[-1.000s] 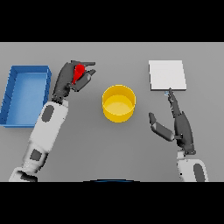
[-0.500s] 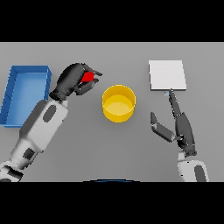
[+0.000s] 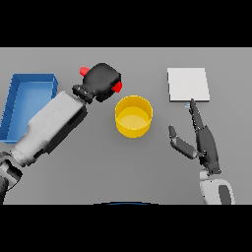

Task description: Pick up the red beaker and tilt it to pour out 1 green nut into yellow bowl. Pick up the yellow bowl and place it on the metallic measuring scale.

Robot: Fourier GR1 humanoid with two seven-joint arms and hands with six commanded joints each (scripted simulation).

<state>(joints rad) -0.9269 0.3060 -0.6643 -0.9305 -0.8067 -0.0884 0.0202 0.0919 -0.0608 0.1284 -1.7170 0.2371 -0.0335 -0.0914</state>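
My left hand is shut on the red beaker, which lies tipped sideways with its mouth toward the yellow bowl. Only two red bits of the beaker show past the fingers, one at the bowl's side and one at the far side. The beaker's mouth hangs just left of the bowl's rim. No green nut can be made out. The bowl stands in the table's middle. The metallic measuring scale, a pale square plate, lies at the back right. My right hand is open, below the scale and right of the bowl.
A blue tray lies at the left edge of the table, behind my left forearm.
My left hand has carried the beaker right toward the bowl and rolled it over onto its side. The right hand has stayed where it was.
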